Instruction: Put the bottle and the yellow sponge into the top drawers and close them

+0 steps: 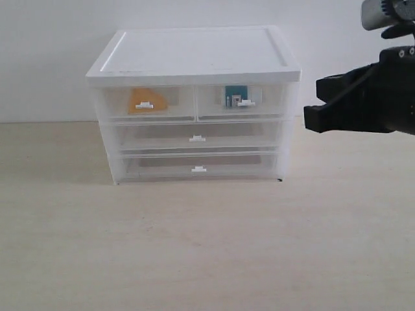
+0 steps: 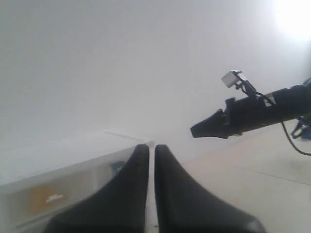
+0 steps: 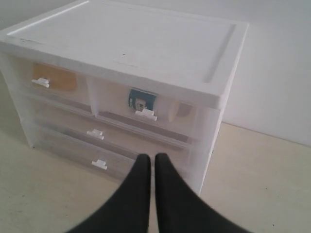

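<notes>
- Cabinet (image 1: 194,58): white, stands on the pale table (image 1: 207,259) at 12 o'clock from the table's middle in the exterior view, with its back near the wall (image 1: 52,58).
- Top drawers (image 1: 241,110): two half-width ones side by side under the lid. Both fronts sit flush with the frame, so both are shut.
- Sponge (image 1: 157,98): orange-yellow wedge, seen through the front of the top drawer on the 9 o'clock side, behind its tab handle (image 1: 144,104).
- Bottle (image 1: 231,96): teal label with a small white patch, inside the top drawer on the 3 o'clock side. It also shows in the right wrist view (image 3: 141,101).
- Wide drawers (image 1: 198,137): two below the top pair, both pushed in.
- Right gripper (image 1: 316,107): in the air at 3 o'clock of the cabinet, level with the top drawers, apart from it and pointing toward it. In its wrist view the fingers (image 3: 138,184) are nearly together with only a thin slit between them, and they hold nothing.
- Left gripper (image 2: 151,148): outside the exterior view. In its wrist view it is raised beside the cabinet, fingers drawn together to a narrow gap, nothing gripped.
</notes>
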Robot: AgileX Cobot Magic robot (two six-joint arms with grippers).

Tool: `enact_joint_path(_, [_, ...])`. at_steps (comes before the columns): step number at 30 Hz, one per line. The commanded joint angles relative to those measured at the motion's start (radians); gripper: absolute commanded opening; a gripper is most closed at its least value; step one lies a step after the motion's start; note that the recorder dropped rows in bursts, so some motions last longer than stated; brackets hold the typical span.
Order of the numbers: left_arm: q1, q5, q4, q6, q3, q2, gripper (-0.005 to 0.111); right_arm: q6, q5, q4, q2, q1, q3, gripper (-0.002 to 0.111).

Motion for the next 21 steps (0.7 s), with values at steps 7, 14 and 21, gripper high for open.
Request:
enact_joint_path(7, [0.001, -0.112, 0.002, -0.016, 0.004, -0.006, 0.004, 0.035, -0.147, 0.035, -0.108, -0.003, 0.130, 0.000])
enact_joint_path(14, [0.001, -0.112, 0.002, -0.016, 0.004, -0.006, 0.004, 0.033, -0.189, 0.056, -0.251, -0.003, 0.297, 0.000])
enact_joint_path(21, [0.001, -0.112, 0.002, -0.016, 0.004, -0.006, 0.004, 0.040, -0.231, 0.108, -0.418, -0.003, 0.412, 0.000])
